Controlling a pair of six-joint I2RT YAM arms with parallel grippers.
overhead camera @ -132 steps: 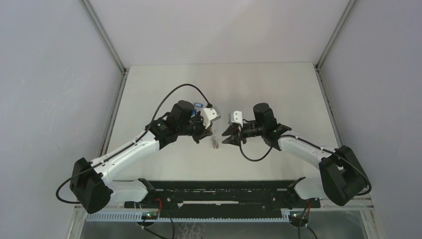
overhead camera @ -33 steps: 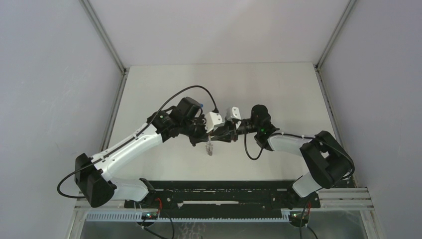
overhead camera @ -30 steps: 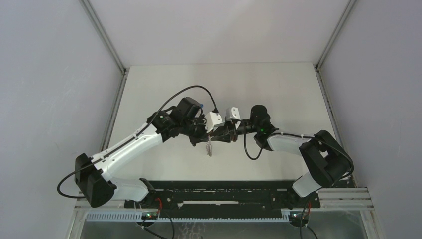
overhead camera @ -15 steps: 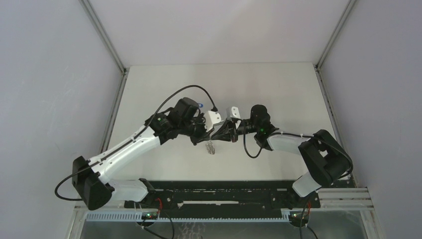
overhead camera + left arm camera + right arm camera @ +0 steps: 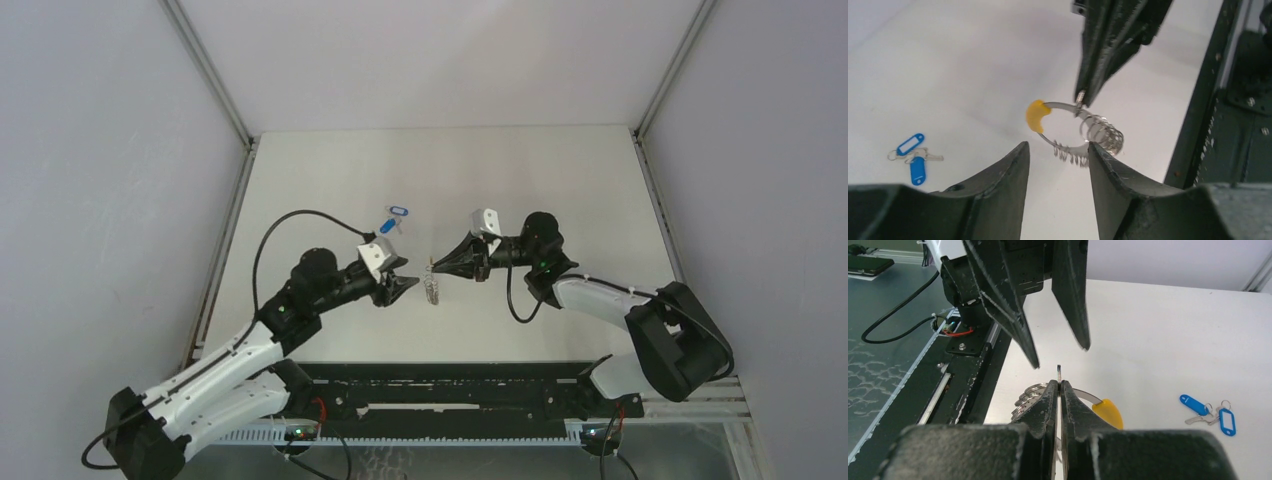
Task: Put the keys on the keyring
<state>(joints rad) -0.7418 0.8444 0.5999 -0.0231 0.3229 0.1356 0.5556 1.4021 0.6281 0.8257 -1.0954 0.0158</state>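
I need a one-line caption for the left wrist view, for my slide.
Right end effector pinches the keyring; keys lie on the table.

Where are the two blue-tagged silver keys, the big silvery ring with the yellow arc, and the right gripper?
Blue-tagged silver keys (image 5: 918, 170): left wrist view, on the lower blue tag.
Silvery keyring with yellow arc (image 5: 1037, 115): left wrist view, on the yellow arc.
Right gripper (image 5: 1059, 385): right wrist view, between its shut fingertips.
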